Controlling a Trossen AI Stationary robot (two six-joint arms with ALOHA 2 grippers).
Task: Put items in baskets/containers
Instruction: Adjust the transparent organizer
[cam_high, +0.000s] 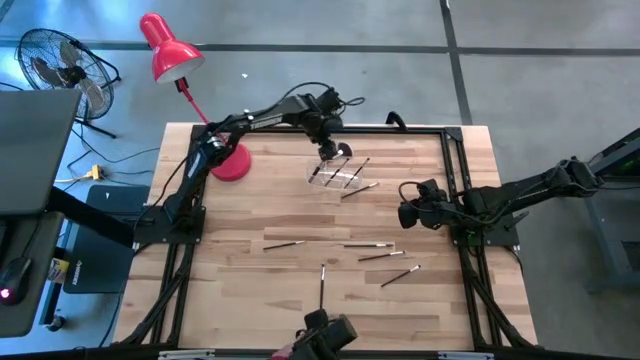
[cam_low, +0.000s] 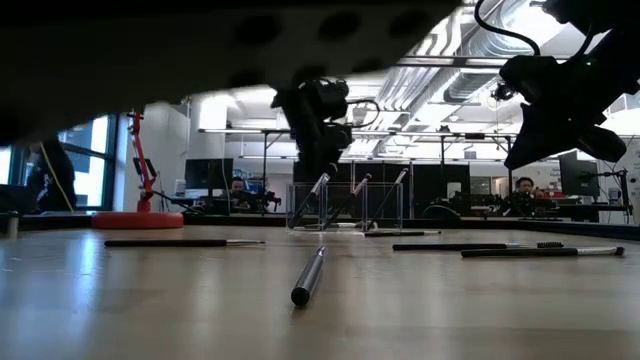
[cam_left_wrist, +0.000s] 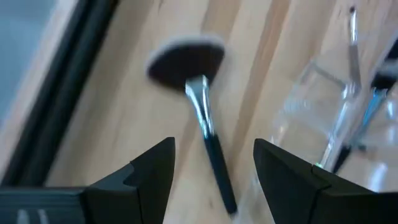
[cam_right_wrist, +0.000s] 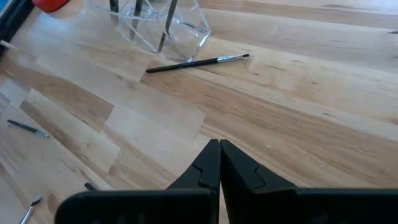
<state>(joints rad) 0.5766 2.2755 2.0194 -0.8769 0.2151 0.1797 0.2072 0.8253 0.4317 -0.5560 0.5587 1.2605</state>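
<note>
Left wrist view: fan brush (cam_left_wrist: 189, 68), silvery ferrule, beside clear angular holder (cam_left_wrist: 323, 112).

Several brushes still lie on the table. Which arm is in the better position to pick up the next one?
Probably the right. Its gripper is shut and empty, hanging near the loose brushes. The left gripper is open at the holder, over the fan brush, farther from them.

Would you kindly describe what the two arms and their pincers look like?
Both arms are dark, nearly black, built of slim jointed links with black cables looping along them. The left pincer has two matte black fingers that are wedge-shaped, tapering to angular tips. The right pincer has the same black, pointed fingers. White lettering is visible on the left arm.
</note>
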